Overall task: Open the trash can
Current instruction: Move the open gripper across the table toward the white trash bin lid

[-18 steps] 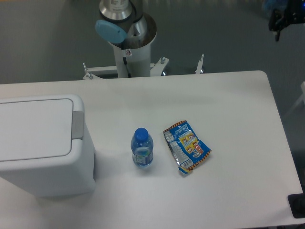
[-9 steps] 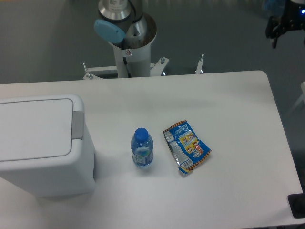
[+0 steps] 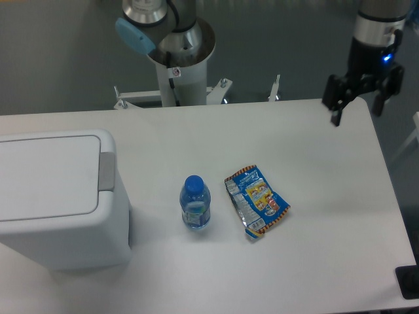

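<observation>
The trash can (image 3: 55,196) is a large boxy white bin at the left of the table, its flat lid shut, with a grey push tab (image 3: 106,171) on its right edge. My gripper (image 3: 358,113) hangs at the far right above the table's back right corner, far from the bin. Its two dark fingers (image 3: 336,111) point down and stand apart, open and empty.
A small water bottle (image 3: 195,203) with a blue cap stands mid-table. A blue snack packet (image 3: 256,201) lies just right of it. The arm's base (image 3: 178,55) stands behind the table's far edge. A dark object (image 3: 409,282) sits at the front right corner.
The gripper has come forward and leftward from the top right corner into full view over the table's back right corner. The arm's base joint has turned. Bin, bottle and packet have not moved.
</observation>
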